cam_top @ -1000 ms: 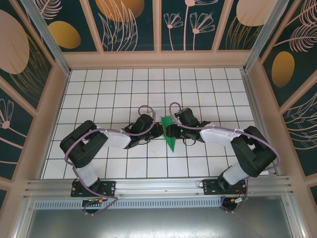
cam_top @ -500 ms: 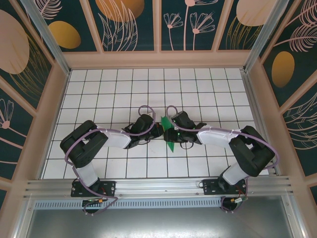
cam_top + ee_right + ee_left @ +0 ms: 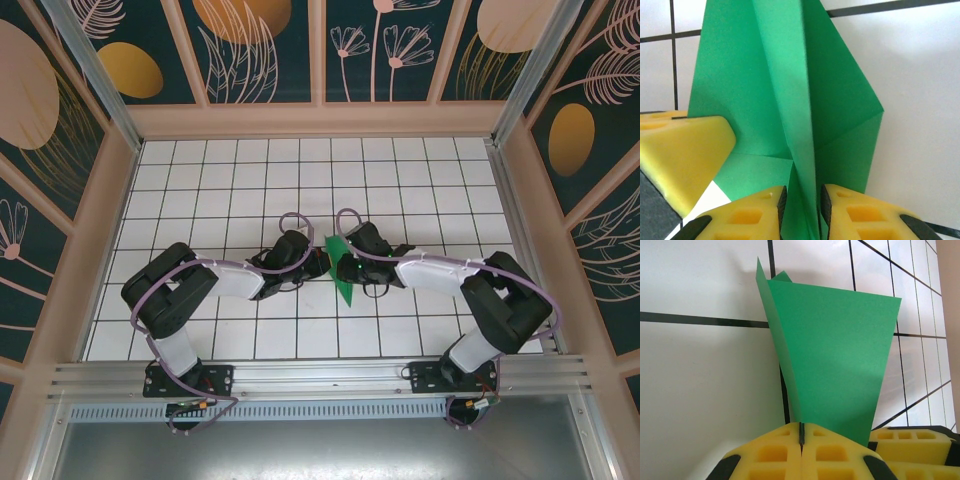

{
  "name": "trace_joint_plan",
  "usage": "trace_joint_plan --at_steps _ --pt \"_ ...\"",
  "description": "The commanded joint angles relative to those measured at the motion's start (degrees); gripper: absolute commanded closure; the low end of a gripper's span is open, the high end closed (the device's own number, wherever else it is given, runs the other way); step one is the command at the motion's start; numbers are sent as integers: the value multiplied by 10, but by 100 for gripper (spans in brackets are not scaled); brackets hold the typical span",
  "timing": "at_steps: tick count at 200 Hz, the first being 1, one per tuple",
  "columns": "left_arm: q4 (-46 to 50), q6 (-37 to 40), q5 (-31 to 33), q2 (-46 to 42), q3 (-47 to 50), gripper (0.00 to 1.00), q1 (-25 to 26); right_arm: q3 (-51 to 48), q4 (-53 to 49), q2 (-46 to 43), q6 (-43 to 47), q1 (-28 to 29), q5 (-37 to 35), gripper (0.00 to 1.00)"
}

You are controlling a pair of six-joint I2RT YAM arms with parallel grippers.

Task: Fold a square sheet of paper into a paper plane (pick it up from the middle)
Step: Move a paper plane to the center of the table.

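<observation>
With the right claw [image 3: 802, 194] part open around it, the left claw clamps the paper plane [image 3: 835, 355], its pinched edges hidden from sight.

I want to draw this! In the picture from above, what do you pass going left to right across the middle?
left wall → left arm → folded green paper → right arm → right wall

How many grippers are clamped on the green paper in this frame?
1. The left gripper holds the green paper between shut pads; the right gripper is part open around its folded ridge alongside.
</observation>
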State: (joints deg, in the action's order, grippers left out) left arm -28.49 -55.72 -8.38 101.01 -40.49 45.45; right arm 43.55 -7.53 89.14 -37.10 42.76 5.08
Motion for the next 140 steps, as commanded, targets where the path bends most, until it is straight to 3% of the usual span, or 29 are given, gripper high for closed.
trace_joint_plan --at_steps 1,63,116,140 --pt "-9 6 3 6 -1 100 3 22 -2 17 -15 3 -19 74" --pt "-2 3 7 0 -1 99 3 24 -22 30 -16 7 -31 86" --pt "66 12 62 -93 -4 41 -14 55 -93 19 14 3 -108 93" --pt "128 2 109 -131 1 21 -36 68 -109 30 24 -6 -125 93"
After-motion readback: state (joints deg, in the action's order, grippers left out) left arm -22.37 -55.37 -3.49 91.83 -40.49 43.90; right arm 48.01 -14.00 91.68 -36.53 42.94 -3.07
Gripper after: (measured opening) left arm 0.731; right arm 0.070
